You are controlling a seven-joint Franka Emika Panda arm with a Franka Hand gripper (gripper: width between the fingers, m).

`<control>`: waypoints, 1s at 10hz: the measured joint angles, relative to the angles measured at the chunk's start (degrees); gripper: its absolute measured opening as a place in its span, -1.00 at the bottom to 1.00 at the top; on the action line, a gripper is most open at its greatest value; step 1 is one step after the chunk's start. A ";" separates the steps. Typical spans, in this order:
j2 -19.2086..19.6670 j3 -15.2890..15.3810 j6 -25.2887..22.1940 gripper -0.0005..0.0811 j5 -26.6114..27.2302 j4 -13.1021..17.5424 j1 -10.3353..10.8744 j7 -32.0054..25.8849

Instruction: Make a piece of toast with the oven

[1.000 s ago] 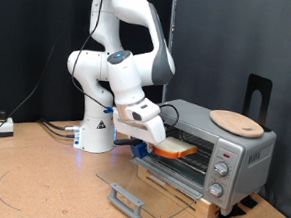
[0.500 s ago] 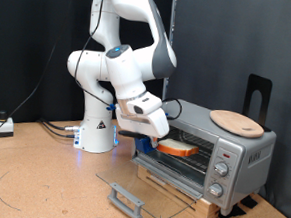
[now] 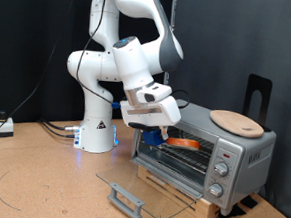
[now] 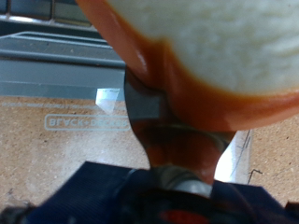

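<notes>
The gripper (image 3: 162, 136) grips a spatula with the piece of toast (image 3: 180, 143) on its blade at the oven (image 3: 205, 148) mouth; the round board (image 3: 236, 122) rests beyond the fingers, the open door (image 3: 145, 189) below.

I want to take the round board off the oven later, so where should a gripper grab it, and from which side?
Probably by its rim, from above. The board lies flat on top of the oven, near the exterior view's right end, so only its thin edge offers a pinch; part of the rim seems to overhang that end. The gripper is busy at the oven mouth with the toast.
</notes>
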 joint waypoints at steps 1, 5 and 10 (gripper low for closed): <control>-0.42 0.34 0.00 0.14 0.02 0.02 0.13 0.06; -1.09 1.16 -0.82 0.14 -0.34 0.09 0.15 1.45; -1.23 1.89 -2.52 0.14 -3.94 0.17 -0.27 7.77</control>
